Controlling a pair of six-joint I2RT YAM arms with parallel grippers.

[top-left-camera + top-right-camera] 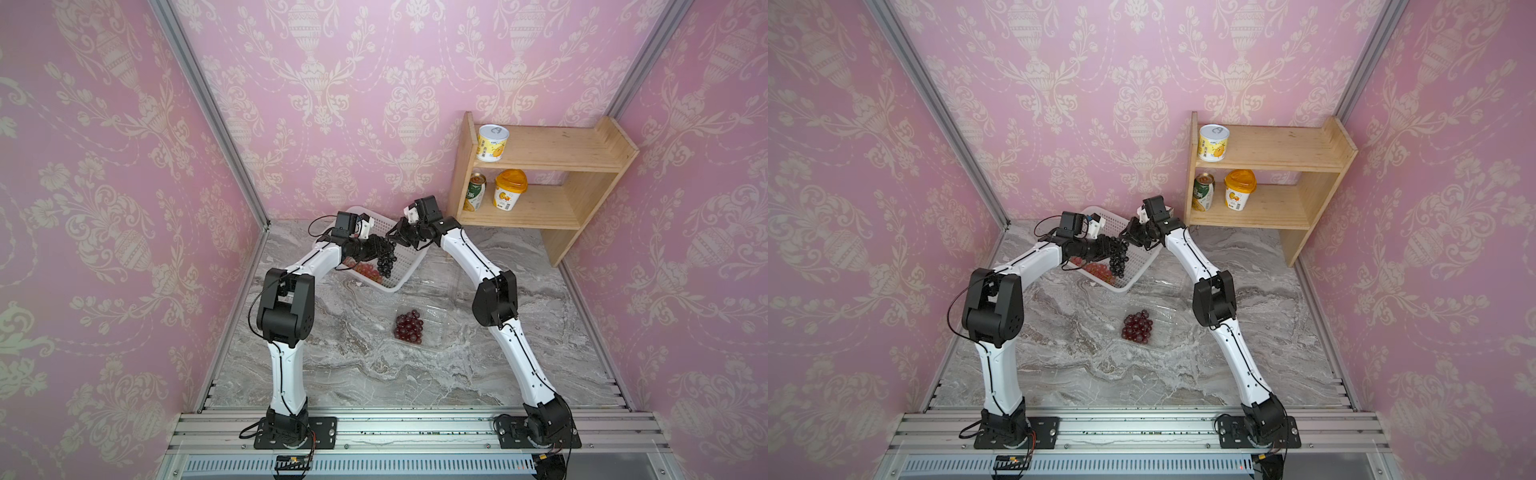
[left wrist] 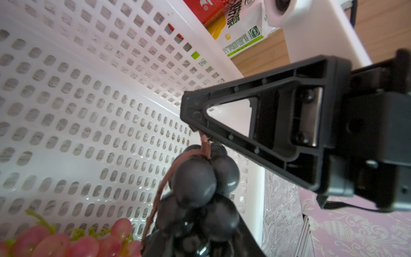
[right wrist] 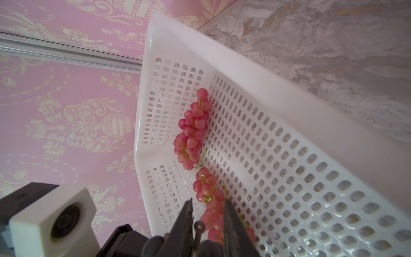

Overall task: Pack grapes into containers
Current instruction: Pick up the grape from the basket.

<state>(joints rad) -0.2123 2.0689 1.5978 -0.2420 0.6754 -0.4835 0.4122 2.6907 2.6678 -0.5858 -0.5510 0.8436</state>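
Left hand [image 1: 376,246]: black grapes [image 1: 386,264] hanging below.

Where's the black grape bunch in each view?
Top view: black grape bunch at centre, over the white basket.
Top view: bunch just left of centre.
Left wrist: bunch lower middle.
Right wrist: unclear; dark shapes at bottom edge.
Shared landmark: white basket.
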